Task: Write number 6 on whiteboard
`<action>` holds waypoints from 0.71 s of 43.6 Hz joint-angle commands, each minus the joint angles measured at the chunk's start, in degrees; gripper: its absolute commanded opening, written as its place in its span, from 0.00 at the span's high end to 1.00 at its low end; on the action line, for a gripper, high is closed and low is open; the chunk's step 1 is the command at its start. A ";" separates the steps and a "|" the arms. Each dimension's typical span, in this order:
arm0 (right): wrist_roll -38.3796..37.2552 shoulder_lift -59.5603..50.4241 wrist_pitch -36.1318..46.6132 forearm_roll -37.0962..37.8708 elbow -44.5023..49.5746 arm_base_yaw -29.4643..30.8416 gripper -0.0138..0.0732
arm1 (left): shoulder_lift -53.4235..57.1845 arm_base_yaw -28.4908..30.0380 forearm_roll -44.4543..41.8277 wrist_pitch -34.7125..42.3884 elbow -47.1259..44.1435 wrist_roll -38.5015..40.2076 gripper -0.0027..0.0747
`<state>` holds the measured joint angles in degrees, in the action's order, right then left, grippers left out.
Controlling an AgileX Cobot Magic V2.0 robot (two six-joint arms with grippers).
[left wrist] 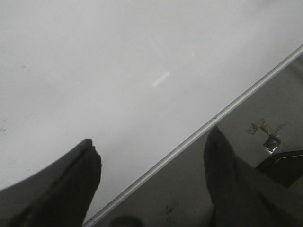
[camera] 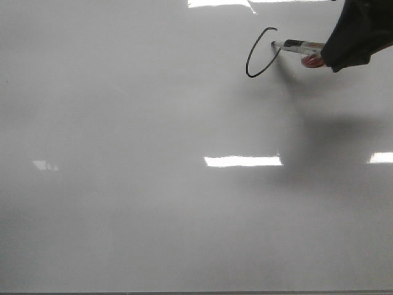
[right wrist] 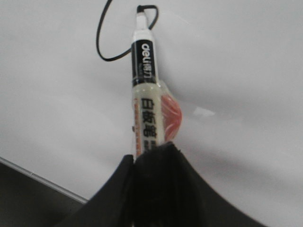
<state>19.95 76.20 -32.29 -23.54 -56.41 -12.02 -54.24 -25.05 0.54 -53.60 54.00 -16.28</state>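
The whiteboard (camera: 153,184) fills the front view, glossy grey-white. A thin black curved stroke (camera: 253,61), an open partial 6, is drawn at its upper right. My right gripper (camera: 331,52) is shut on a white-and-black marker (camera: 298,45) whose tip touches the board at the stroke's right end. In the right wrist view the marker (right wrist: 144,90) sticks out past the shut fingers (right wrist: 156,161), its tip on the stroke (right wrist: 106,52). My left gripper (left wrist: 151,175) is open and empty over the whiteboard's metal edge (left wrist: 199,135); it is not in the front view.
Bright rectangular glare patches (camera: 242,161) lie on the board. A dark table surface (left wrist: 265,142) lies beyond the board's edge in the left wrist view. The board's thin lower edge (camera: 196,292) runs along the front.
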 commanded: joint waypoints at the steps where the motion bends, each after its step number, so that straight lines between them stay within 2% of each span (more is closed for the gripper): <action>1: -0.19 0.23 3.37 -0.56 -1.76 -1.76 0.91 | 0.53 0.23 0.53 4.28 1.44 0.76 0.37; 7: -0.06 -0.56 0.24 -0.56 -1.76 -3.30 0.91 | 0.53 0.23 0.53 4.48 1.44 0.76 0.37; 16: 4.13 -8.51 -11.65 -0.56 -1.00 -6.84 0.91 | 0.53 0.23 1.30 4.89 1.44 -0.81 0.37; 26: 14.94 -16.04 -21.25 -0.56 -0.25 -14.30 0.91 | -0.70 -3.40 18.48 5.47 1.89 -21.69 0.37; 31: 18.60 -17.78 -25.98 -0.56 -0.25 -16.91 0.91 | -2.49 -8.11 20.91 5.61 2.29 -25.74 0.37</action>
<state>35.29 60.40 -56.73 -23.17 -55.23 -27.61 -56.13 -30.31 17.75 -51.59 54.10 -38.88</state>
